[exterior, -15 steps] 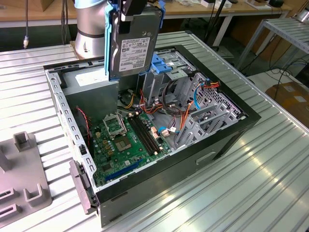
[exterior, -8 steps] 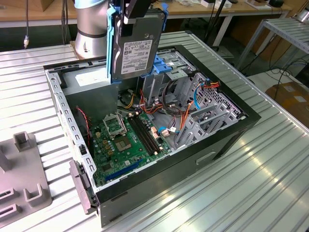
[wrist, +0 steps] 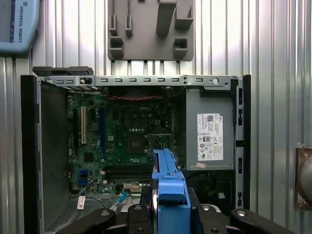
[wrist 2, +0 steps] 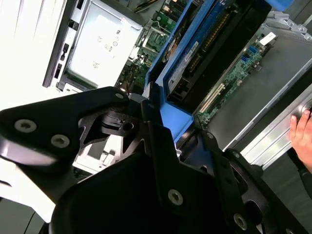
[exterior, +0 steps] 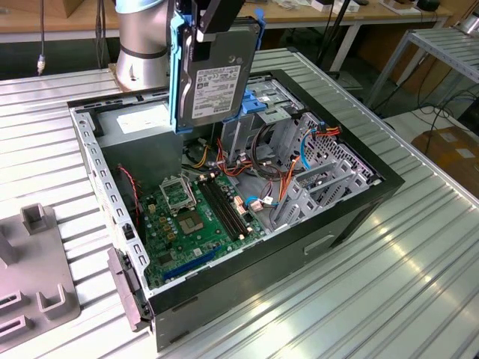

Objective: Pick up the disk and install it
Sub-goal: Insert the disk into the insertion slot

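Observation:
The disk [exterior: 217, 82], a grey hard drive with a pale label in a bright blue carrier rail, hangs on edge above the back of the open computer case [exterior: 352, 217]. My gripper [exterior: 217, 26] is shut on its upper end. In the second wrist view the black fingers [wrist 2: 151, 122] clamp the blue rail, and the disk [wrist 2: 204, 44] runs away from them toward the case. In the first wrist view the carrier's blue edge [wrist: 168, 180] sits between the gripper's [wrist: 168, 212] arms, over the green motherboard [wrist: 131, 141].
Inside the case are a grey power supply [exterior: 135, 123], bundled cables [exterior: 262, 168] and a metal drive cage with a blue bracket [exterior: 262, 101]. A grey slotted fixture [exterior: 34, 277] lies on the ribbed metal table at the exterior view's left. A person's hand [wrist 2: 302, 131] rests near the case edge.

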`<control>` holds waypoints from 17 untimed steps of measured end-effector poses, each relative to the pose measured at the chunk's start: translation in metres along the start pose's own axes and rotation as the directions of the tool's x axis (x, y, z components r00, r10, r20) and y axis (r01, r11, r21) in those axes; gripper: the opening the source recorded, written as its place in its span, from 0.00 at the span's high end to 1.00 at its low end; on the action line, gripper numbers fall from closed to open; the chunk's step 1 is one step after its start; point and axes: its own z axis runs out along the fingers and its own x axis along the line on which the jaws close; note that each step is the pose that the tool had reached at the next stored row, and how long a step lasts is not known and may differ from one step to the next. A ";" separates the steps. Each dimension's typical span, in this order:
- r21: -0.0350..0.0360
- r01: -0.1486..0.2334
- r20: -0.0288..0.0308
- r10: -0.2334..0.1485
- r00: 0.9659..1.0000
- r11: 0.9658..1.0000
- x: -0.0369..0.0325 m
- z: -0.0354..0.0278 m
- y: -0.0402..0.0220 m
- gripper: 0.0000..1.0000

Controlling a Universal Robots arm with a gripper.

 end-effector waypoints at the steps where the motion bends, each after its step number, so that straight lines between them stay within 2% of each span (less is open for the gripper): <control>1: 0.000 0.000 0.000 0.000 1.000 1.000 0.0015 0.0000 -0.0003 0.63; 6: 0.000 0.000 0.000 0.000 1.000 1.000 0.0124 0.0001 -0.0023 0.63; 17: 0.000 0.000 0.000 0.000 1.000 1.000 0.0268 -0.0001 -0.0054 0.63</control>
